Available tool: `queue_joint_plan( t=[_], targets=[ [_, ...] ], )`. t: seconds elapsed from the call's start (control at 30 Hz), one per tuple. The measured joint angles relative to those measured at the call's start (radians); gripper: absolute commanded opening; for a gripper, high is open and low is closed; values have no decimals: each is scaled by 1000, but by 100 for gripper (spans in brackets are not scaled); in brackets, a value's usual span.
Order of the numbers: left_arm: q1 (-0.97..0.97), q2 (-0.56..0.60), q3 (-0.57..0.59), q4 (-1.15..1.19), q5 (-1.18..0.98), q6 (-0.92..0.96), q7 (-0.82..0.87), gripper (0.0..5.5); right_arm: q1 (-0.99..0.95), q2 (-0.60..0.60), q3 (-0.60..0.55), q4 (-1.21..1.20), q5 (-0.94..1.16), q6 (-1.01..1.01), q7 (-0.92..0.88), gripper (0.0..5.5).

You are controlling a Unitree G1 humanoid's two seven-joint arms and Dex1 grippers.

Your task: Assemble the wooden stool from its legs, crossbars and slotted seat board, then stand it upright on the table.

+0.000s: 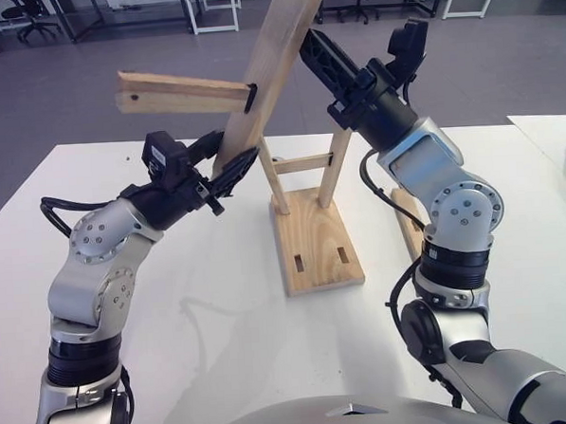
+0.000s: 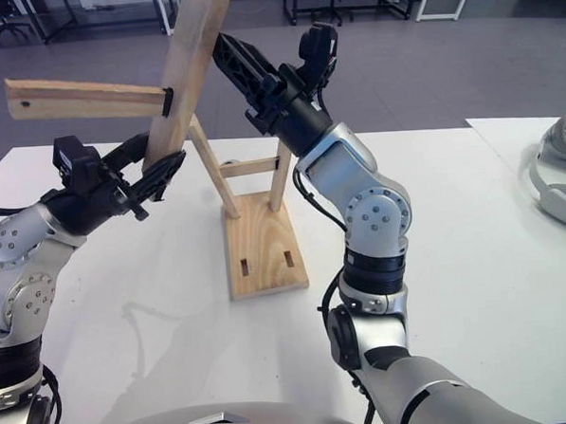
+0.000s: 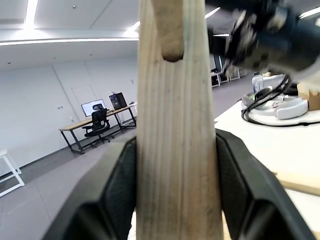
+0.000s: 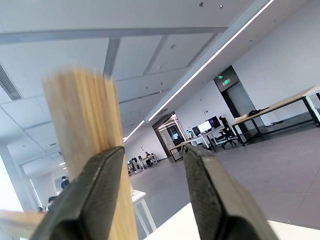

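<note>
My left gripper (image 1: 231, 167) is shut on the lower end of a long wooden leg (image 1: 277, 56), which slants up and to the right above the table. A crossbar (image 1: 182, 92) is joined to that leg and sticks out to the left. In the left wrist view the leg (image 3: 177, 150) fills the space between both fingers. My right gripper (image 1: 309, 45) is open higher up, against the leg's right side; the leg (image 4: 82, 115) lies beside one finger, outside the gap. The slotted seat board (image 1: 318, 241) lies flat on the table with two legs and a crossbar (image 1: 301, 163) standing in it.
A loose wooden piece (image 1: 407, 223) lies on the table behind my right arm. A white headset (image 2: 561, 174) rests on a separate table to the right. Two empty slots (image 1: 320, 258) show at the seat board's near end. Bare white tabletop (image 1: 210, 273) lies in front.
</note>
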Motion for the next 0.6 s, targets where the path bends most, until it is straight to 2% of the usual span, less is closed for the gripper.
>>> queue_joint_plan(
  t=[0.27, 0.6],
  targets=[
    [9, -17, 10, 34, 17, -5, 5, 203, 95, -77, 24, -38, 28, 33, 37, 217],
    [38, -11, -60, 37, 104, -26, -45, 202, 95, -46, 29, -24, 96, 29, 4, 217]
  ],
)
